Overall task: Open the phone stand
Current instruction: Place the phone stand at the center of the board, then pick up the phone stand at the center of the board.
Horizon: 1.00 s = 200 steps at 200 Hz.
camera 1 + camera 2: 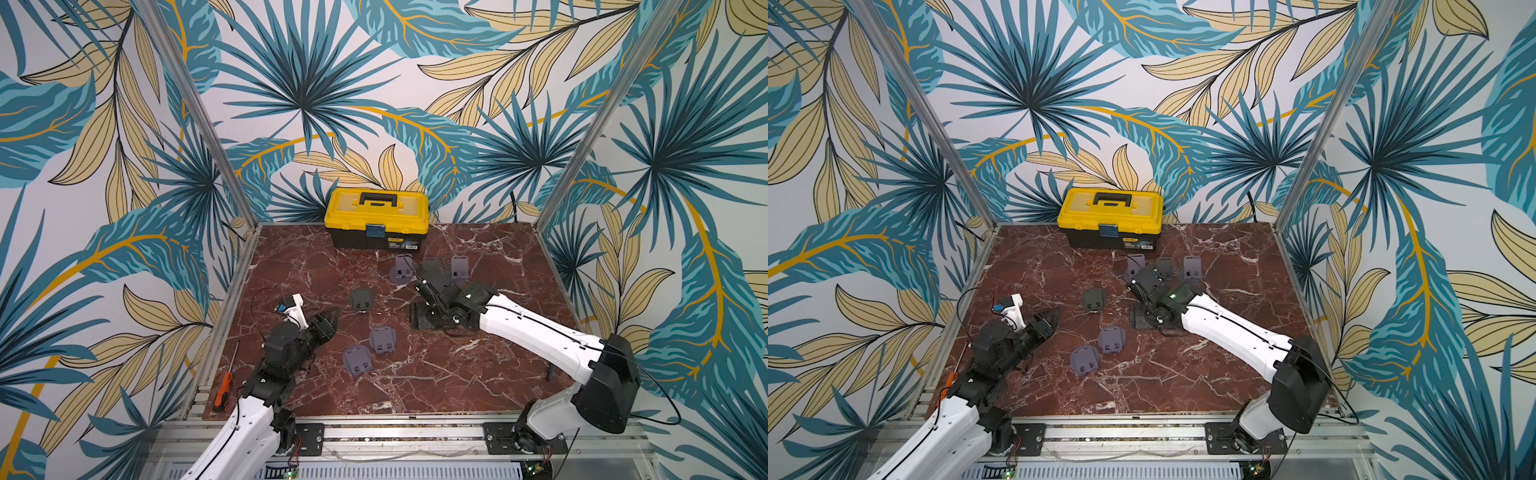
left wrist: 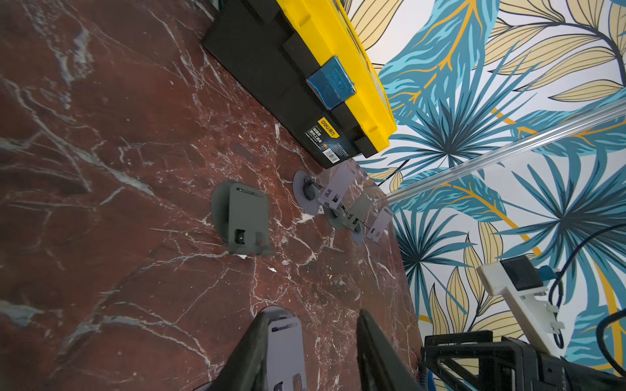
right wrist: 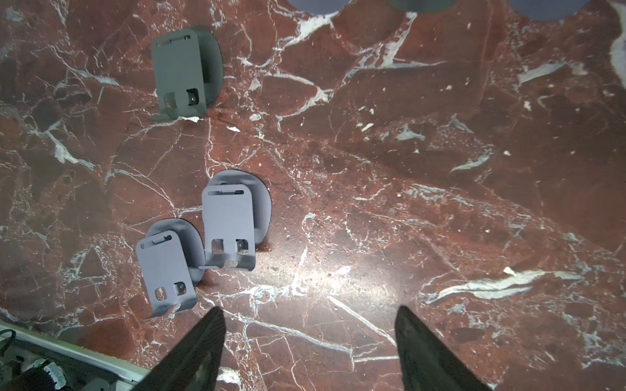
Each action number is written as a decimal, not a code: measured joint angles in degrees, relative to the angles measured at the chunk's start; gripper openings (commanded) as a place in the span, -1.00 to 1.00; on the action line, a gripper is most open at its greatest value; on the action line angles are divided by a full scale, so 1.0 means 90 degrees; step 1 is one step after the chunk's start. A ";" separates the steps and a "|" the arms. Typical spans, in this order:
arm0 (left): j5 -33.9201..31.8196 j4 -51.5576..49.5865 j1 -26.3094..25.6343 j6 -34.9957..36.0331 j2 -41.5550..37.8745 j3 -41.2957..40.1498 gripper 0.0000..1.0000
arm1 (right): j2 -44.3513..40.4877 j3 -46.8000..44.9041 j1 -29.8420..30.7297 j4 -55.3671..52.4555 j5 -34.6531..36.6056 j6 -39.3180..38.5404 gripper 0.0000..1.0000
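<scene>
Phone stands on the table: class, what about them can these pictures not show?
Dark back-row stand: both top views, right arm covers its base.
Pale stand by left gripper: left wrist view, finger and edge cut it.
Three stand bases: right wrist view, cropped at edge.

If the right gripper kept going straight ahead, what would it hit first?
The right gripper would most likely meet bare marble tabletop; nothing lies between its open jaws. Folded grey stands sit aside; depth is unclear.

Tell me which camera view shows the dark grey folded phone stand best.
The right wrist view: the dark grey stand is large, sharp and unobstructed, lying folded flat. The left wrist view shows the stand slightly smaller; both top views show it small.
</scene>
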 measured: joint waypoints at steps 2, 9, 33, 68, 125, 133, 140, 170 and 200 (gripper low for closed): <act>-0.0007 -0.0024 0.0012 -0.0010 -0.0039 -0.0022 -0.12 | 0.0022 0.0017 0.0017 -0.0002 -0.0002 0.0010 0.58; -0.0010 -0.0102 0.0058 -0.0024 -0.0170 -0.0090 -0.12 | 0.0100 0.0075 0.0090 -0.0005 -0.0024 0.0053 0.58; -0.0002 -0.0391 0.0240 -0.0136 -0.0566 -0.0323 -0.12 | 0.0423 0.0369 0.0323 -0.0046 -0.0112 0.0153 0.57; 0.0032 -0.0726 0.0415 -0.0304 -0.1052 -0.0593 -0.11 | 0.1015 0.0763 0.0522 -0.0051 -0.0253 0.0236 0.57; 0.0117 -0.1003 0.0500 -0.0474 -0.1511 -0.0828 -0.11 | 0.1957 0.1158 0.0678 -0.0044 -0.0559 0.0294 0.57; 0.0119 -0.1030 0.0505 -0.0493 -0.1557 -0.0862 -0.11 | 0.2103 0.1253 0.0699 -0.0044 -0.0607 0.0299 0.57; 0.0121 -0.1059 0.0512 -0.0515 -0.1586 -0.0889 -0.11 | 0.2212 0.1328 0.0716 -0.0036 -0.0644 0.0304 0.57; 0.0143 -0.1090 0.0522 -0.0544 -0.1613 -0.0916 -0.11 | 0.2654 0.1651 0.0767 -0.0041 -0.0787 0.0308 0.57; 0.0187 -0.1090 0.0537 -0.0563 -0.1630 -0.0937 -0.11 | 0.3045 0.1953 0.0782 -0.0102 -0.0857 0.0284 0.57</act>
